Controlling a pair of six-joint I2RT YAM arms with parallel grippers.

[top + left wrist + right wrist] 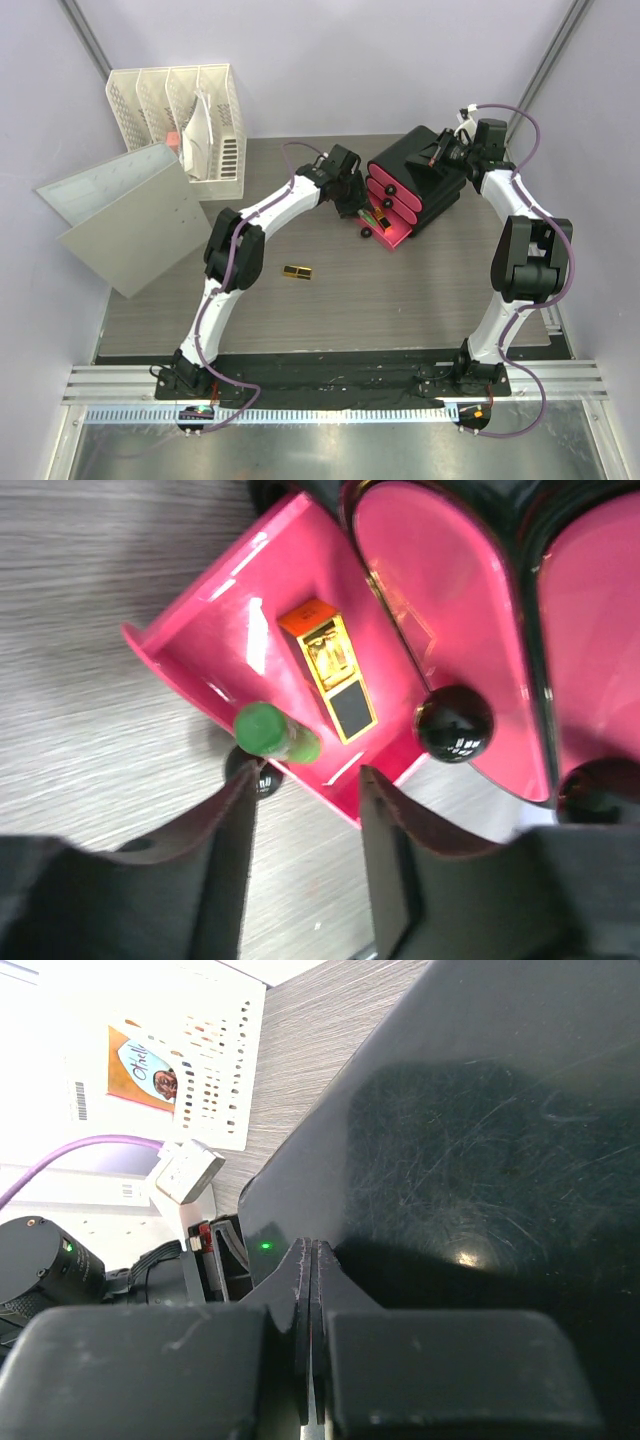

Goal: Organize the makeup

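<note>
**Left gripper** point(305, 855): lower centre of the left wrist view. Jaws stand apart with nothing between them. In the overhead view it sits at centre frame, just beside the lowest drawer's front.

**Right gripper** point(312, 1290): jaws pressed together with nothing clamped. It is positioned over the glossy top of the black organizer box point(415, 175) in the upper right of the overhead view. Contact with the lid cannot be confirmed.

**Pink drawer** point(200, 650): the lowest drawer, pulled out, upper centre of the left wrist view. The two drawers above it are closed, each with a round black knob point(454, 723).

**Contents of the pink drawer:**
- One gold-black lipstick point(330, 670) lies flat on the drawer floor, its orange end towards the top of the frame.
- The green stick point(275, 733) lies at the middle of the drawer's front edge, just beyond the left gripper's fingertips and clear of them.

**Below the pink drawer's front edge:** a small round black item point(252, 772). Whether it is the drawer's knob or a loose disc cannot be told.

**Tabletop** point(400, 300): a second gold-black lipstick point(297, 272) lies alone at centre frame, well apart from the organizer.

**Other items:**
- A white file rack point(185, 115) stands at upper left.
- A grey panel point(130, 215) leans below the rack.
</note>
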